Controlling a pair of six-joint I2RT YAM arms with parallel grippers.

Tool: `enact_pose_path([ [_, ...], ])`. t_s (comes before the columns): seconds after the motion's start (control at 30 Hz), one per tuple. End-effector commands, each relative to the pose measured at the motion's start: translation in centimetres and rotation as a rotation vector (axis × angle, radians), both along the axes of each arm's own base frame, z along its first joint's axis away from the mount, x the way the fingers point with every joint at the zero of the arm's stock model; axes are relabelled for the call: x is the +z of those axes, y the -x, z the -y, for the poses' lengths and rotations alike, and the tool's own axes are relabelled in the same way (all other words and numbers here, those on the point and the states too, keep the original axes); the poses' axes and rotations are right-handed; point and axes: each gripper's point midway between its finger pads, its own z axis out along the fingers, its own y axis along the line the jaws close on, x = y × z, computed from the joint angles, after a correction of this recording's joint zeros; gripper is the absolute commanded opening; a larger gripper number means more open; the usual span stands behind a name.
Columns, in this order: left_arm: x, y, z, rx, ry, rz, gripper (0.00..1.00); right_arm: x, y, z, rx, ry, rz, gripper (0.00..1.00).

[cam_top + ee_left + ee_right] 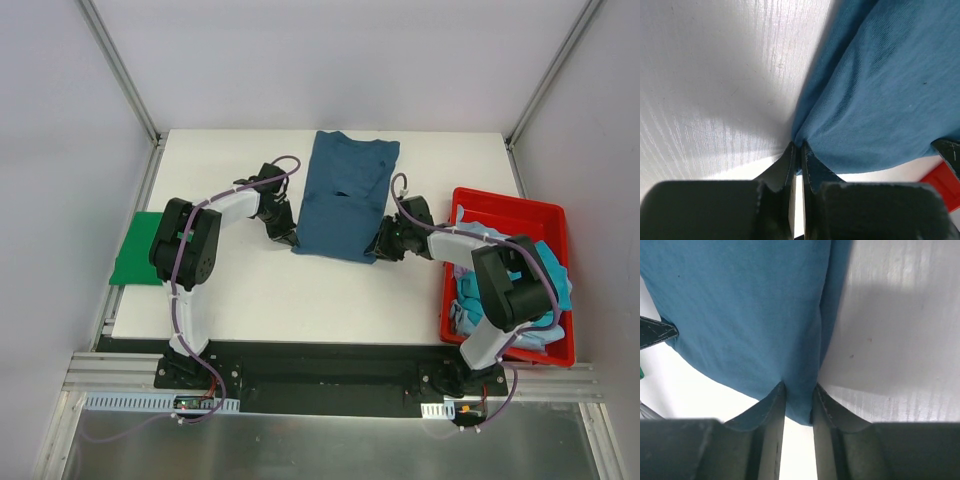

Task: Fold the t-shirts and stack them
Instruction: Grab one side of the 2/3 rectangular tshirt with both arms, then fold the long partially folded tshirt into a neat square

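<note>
A dark teal-blue t-shirt (345,195) lies on the white table, folded lengthwise into a long strip, collar end at the far side. My left gripper (288,240) is at its near left corner and is shut on that corner, as the left wrist view (799,145) shows against the cloth (880,90). My right gripper (380,250) is at the near right corner. In the right wrist view (799,387) its jaws stand either side of the cloth (750,310), which fills the gap. A bright green t-shirt (135,250) lies folded at the table's left edge.
A red plastic bin (505,200) stands at the right edge and holds several crumpled light blue and teal shirts (555,275). Its corner shows in the left wrist view (940,185). The table (300,300) ends close behind both arm bases.
</note>
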Motion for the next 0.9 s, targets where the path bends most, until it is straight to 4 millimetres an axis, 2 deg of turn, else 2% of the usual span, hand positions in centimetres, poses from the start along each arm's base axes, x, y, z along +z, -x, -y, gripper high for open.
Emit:
enact_pose_path([
  [0.0,-0.9,1.1,-0.5,0.003,-0.026,-0.041,0.0,-0.2,1.6,-0.8,0.021,-0.035,-0.033,0.24],
  [0.03,-0.7,1.2,-0.5,0.002,-0.02,-0.039,0.0,-0.1,2.0,-0.8,0.023,-0.036,-0.036,0.2],
  [0.13,0.0,2.2,-0.7,-0.002,-0.013,-0.037,0.0,0.3,3.2,-1.1,0.045,-0.055,-0.041,0.0],
  [0.2,0.5,3.4,-1.2,-0.002,-0.019,-0.03,0.0,0.8,4.6,-1.5,0.089,-0.088,-0.068,0.0],
  [0.33,2.5,7.8,-2.6,-0.013,-0.013,-0.006,0.0,2.8,8.6,-1.7,0.172,-0.153,-0.154,0.0],
  [0.47,5.8,11.9,-3.4,-0.024,0.029,0.055,0.0,6.3,14.3,-1.7,0.308,-0.227,-0.313,0.0],
  [0.57,8.9,14.6,-3.7,-0.04,0.084,0.104,0.0,9.7,17.9,-2.0,0.423,-0.33,-0.402,0.0],
  [0.7,13.3,15.7,-4.0,-0.055,0.143,0.24,0.0,14.0,20.5,-2.2,0.538,-0.434,-0.473,0.0],
  [0.8,17.5,15.1,-3.7,-0.067,0.196,0.367,0.0,16.5,20.8,-2.9,0.573,-0.533,-0.487,0.0],
  [0.87,19.2,14.2,-3.8,-0.05,0.19,0.426,0.0,17.5,20.5,-3.0,0.574,-0.57,-0.486,0.0],
])
